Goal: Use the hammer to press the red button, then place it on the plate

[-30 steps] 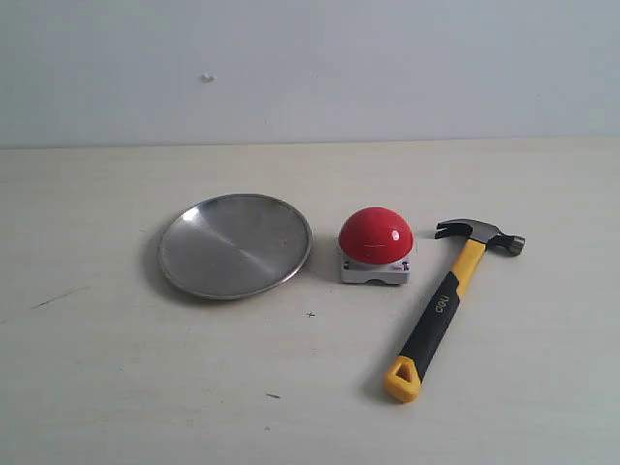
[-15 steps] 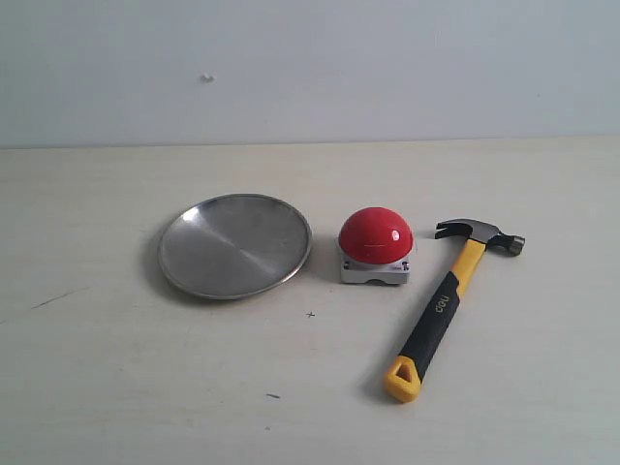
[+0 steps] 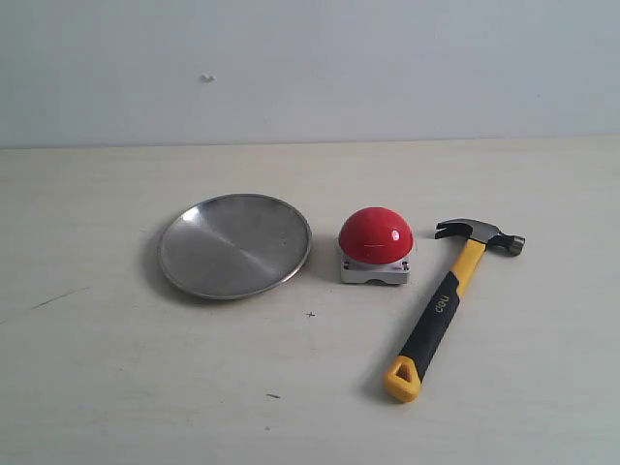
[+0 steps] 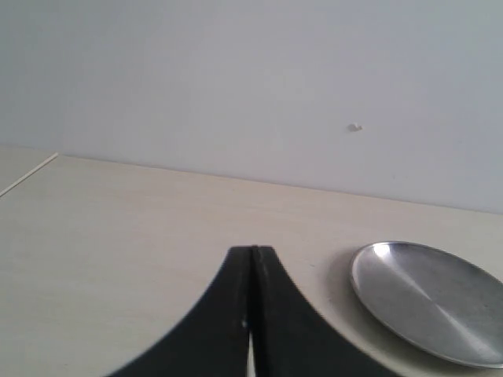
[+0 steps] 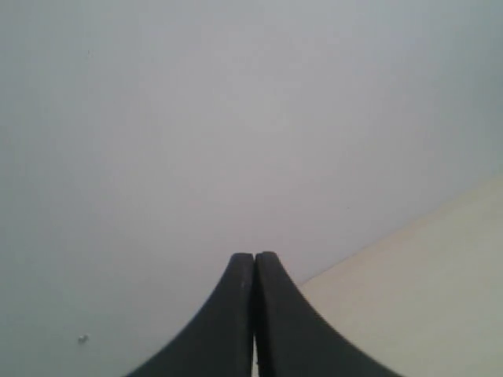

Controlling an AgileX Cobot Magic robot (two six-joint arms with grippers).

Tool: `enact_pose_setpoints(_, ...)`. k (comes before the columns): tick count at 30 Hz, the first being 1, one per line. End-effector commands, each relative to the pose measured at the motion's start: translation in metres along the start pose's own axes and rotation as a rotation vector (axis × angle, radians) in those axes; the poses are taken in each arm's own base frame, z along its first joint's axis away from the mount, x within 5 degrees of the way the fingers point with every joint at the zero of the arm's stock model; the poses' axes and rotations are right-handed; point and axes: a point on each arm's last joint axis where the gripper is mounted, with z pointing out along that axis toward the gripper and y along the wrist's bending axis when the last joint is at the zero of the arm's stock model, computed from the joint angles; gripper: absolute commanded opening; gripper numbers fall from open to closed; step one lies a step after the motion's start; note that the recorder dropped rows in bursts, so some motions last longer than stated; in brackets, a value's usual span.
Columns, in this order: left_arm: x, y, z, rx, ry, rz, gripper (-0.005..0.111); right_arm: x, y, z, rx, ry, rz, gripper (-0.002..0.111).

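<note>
- The left gripper (image 4: pixel 253 251) and right gripper (image 5: pixel 254 256) are each squeezed together, holding nothing.
- The claw hammer with the yellow-and-black handle (image 3: pixel 449 305) lies flat on the pale surface (image 3: pixel 97 387), just beside the shiny red dome button (image 3: pixel 376 235).
- It looks hard and head-heavy, so the black grip is probably the best place to hold.

You had a plate (image 3: pixel 234 245) of brushed silver metal, its grain catching the light in streaks. The red button (image 3: pixel 376 234) was a glossy, smooth dome, plastic by its look, on a matt grey base. The hammer (image 3: pixel 450 300) had a dark, dull steel head and a matt yellow-and-black handle. The table (image 3: pixel 116 387) looked pale, smooth and matt, lightly scuffed. The left gripper (image 4: pixel 252 263) and right gripper (image 5: pixel 254 263) showed a smooth matt black finish.
</note>
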Motion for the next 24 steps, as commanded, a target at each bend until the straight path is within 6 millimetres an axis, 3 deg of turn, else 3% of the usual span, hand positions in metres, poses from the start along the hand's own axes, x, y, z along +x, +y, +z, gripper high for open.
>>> enact_pose_setpoints(1,0.0,0.0,0.0,0.001,-0.001,-0.004,0.0,-0.001,-0.001,-0.001,-0.003,-0.019,0.129,0.0)
enact_pose_setpoints(13,0.0,0.0,0.0,0.001,-0.001,-0.004,0.0,-0.011,0.001,-0.001,-0.038,-0.131,0.255,0.0)
enact_pose_setpoints(15,0.0,0.0,0.0,0.001,-0.001,-0.004,0.0,-0.025,0.014,-0.001,-0.081,-0.146,0.082,0.0)
enact_pose_setpoints(17,0.0,0.0,0.0,0.001,-0.001,-0.004,0.0,-0.037,0.023,0.002,-0.098,-0.137,0.043,0.0)
enact_pose_setpoints(21,0.0,0.0,0.0,0.001,-0.001,-0.004,0.0,-0.055,0.041,0.024,-0.113,-0.066,0.006,0.0)
enact_pose_setpoints(24,0.0,0.0,0.0,0.001,-0.001,-0.004,0.0,-0.052,0.059,0.064,-0.203,0.119,-0.015,0.004)
